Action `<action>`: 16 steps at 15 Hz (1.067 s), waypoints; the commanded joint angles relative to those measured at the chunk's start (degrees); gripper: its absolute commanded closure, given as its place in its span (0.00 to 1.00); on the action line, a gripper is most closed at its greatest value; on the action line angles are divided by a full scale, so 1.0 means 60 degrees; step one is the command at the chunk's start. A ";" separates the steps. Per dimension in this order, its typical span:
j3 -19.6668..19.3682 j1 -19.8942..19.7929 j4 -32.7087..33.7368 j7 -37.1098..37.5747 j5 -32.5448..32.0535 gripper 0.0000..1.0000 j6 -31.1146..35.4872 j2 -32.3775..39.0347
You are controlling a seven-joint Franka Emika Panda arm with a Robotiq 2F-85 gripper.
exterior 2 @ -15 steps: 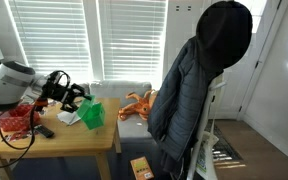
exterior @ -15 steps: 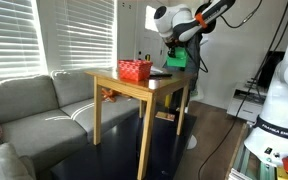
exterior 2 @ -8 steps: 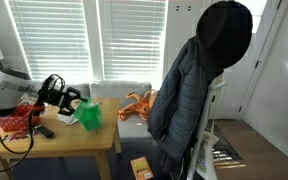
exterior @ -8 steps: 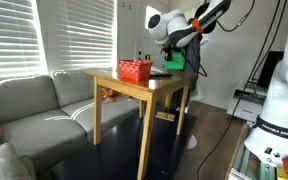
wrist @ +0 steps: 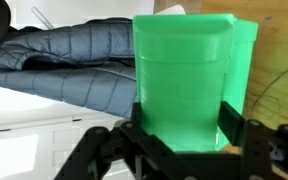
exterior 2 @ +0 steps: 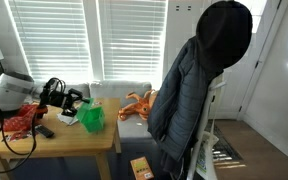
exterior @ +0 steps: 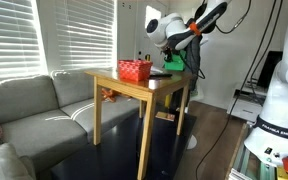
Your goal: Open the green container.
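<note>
The green container [wrist: 184, 70] is a bright green plastic box that fills the middle of the wrist view. My gripper [wrist: 184, 108] has one black finger on each side of it and is shut on it. In both exterior views the green container [exterior: 178, 60] [exterior 2: 90, 118] is at the edge of the wooden table [exterior: 124, 86], with my gripper [exterior 2: 76, 104] on it. Whether its lid is lifted cannot be told.
A red mesh basket [exterior: 135, 70] [exterior 2: 19, 121] stands on the table beside the container. A black remote [exterior 2: 44, 131] lies near the table [exterior 2: 84, 146] front. A grey sofa [exterior: 34, 110] is beside the table. A dark jacket [exterior 2: 199, 80] hangs on a coat stand.
My arm has come down a little. The green container has shifted slightly with the gripper and sits a bit lower.
</note>
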 commanded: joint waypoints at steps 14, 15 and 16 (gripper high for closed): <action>-0.0037 0.0194 0.0581 0.1531 -0.1464 0.50 -0.1784 0.0335; 0.0029 -0.0010 0.0428 0.0795 -0.0558 0.50 -0.0438 -0.0070; 0.0006 0.0198 0.0630 0.1414 -0.1428 0.50 -0.1771 0.0361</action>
